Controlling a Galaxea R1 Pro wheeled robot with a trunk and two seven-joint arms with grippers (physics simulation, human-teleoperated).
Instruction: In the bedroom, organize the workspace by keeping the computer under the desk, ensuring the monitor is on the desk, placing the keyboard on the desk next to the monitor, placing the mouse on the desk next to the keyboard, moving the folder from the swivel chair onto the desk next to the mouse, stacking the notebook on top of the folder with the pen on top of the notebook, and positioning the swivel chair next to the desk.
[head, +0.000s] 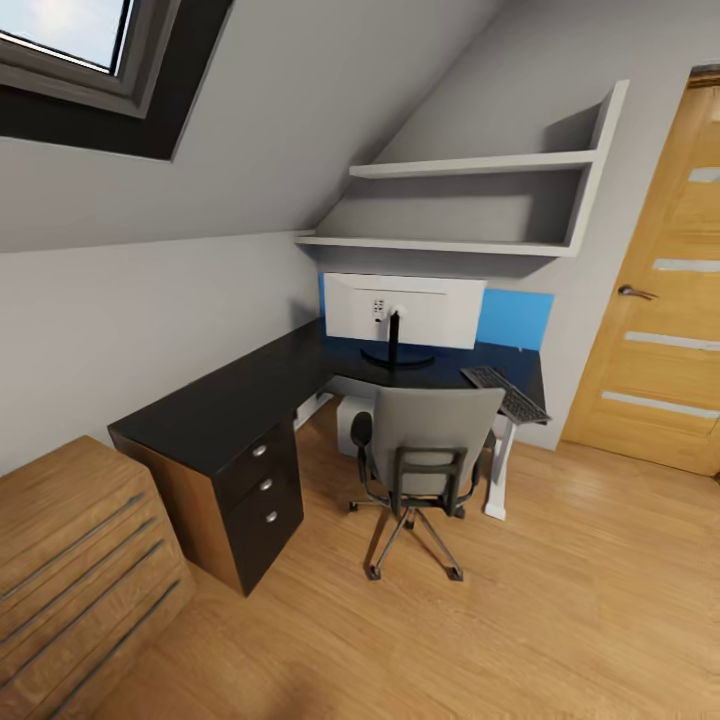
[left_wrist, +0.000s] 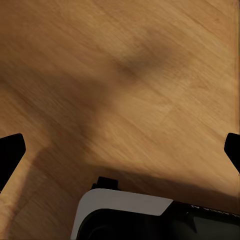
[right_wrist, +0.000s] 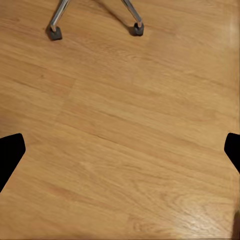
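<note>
A black L-shaped desk (head: 230, 400) runs along the grey wall under the sloping ceiling, with a wood-sided block of three black drawers (head: 262, 490) at its near end. At the far corner of the desk top stands the white flat monitor (head: 403, 310) on its black stand, its back toward the room, in front of a blue panel (head: 515, 320). The dark keyboard (head: 505, 393) lies at the desk's right edge, just beside the monitor's foot. The grey swivel chair (head: 428, 450) is pulled up to the desk's front edge, its back to me; what lies on its seat I cannot tell. Two white wall shelves (head: 470, 205) hang above, a wooden door (head: 665, 300) is to the right, and a wooden chest of drawers (head: 75, 570) sits by the near left wall.

The left gripper (left_wrist: 120, 150) hangs over the wooden floor (head: 560, 610), its fingers spread wide apart, clamped on nothing. The right gripper (right_wrist: 120, 150) is likewise spread wide over bare boards, with two chair feet (right_wrist: 55, 32) beyond it.
</note>
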